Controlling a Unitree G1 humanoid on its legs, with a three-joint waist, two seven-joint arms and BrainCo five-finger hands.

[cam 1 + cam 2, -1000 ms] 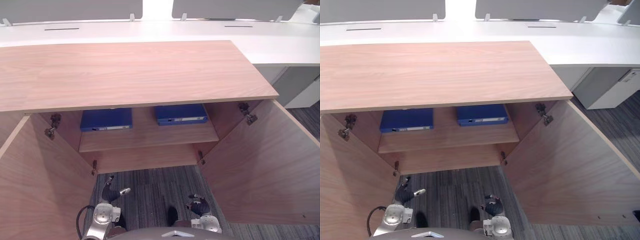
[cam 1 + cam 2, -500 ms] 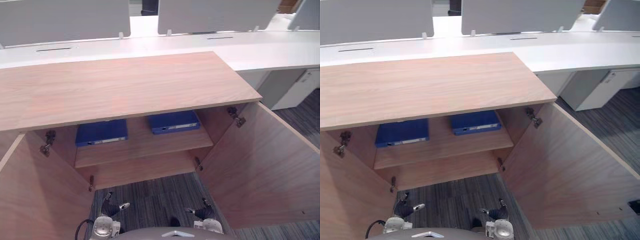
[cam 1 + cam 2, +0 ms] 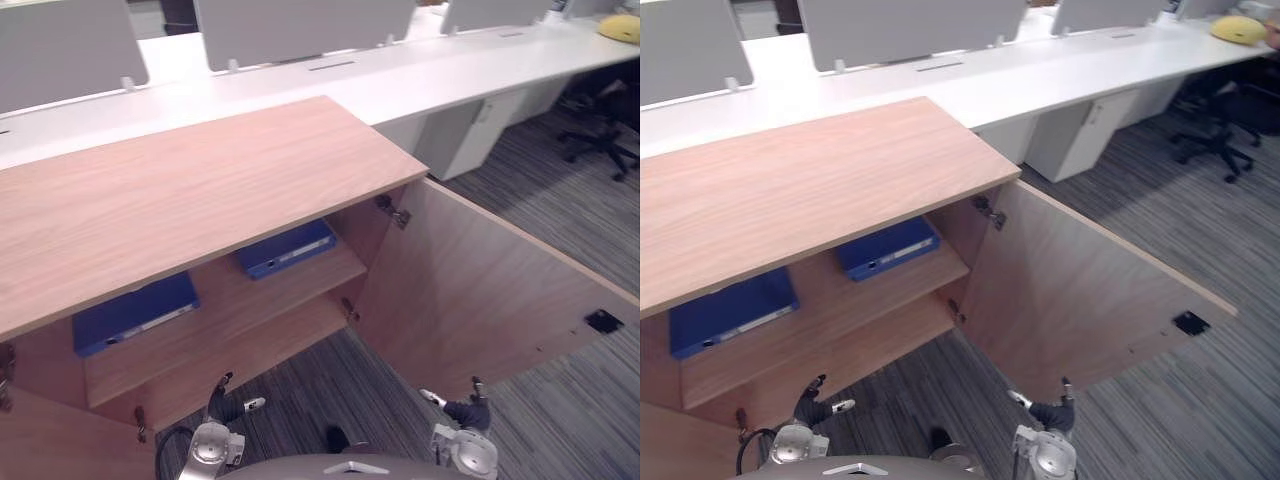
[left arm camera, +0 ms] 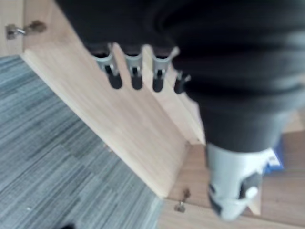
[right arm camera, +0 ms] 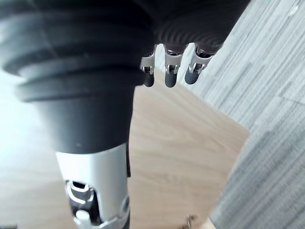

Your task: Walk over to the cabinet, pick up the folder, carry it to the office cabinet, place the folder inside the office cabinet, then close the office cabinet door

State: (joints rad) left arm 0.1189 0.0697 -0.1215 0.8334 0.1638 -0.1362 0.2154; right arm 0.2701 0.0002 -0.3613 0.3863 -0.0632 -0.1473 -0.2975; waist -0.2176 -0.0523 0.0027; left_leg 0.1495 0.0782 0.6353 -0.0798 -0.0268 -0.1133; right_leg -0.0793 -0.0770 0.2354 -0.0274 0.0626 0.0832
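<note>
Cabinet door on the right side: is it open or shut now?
Open. The door stands swung out on its hinge, and the shelf with two folders shows inside.

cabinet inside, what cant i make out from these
Left blue folder: rear hidden under the cabinet top, eye views.
Right blue folder: rear hidden likewise; spine label too small.
Left door: cut off by the left eye view's edge.

Grey striped carpet (image 3: 560, 205) runs beneath long white desks (image 3: 450, 72).
</note>
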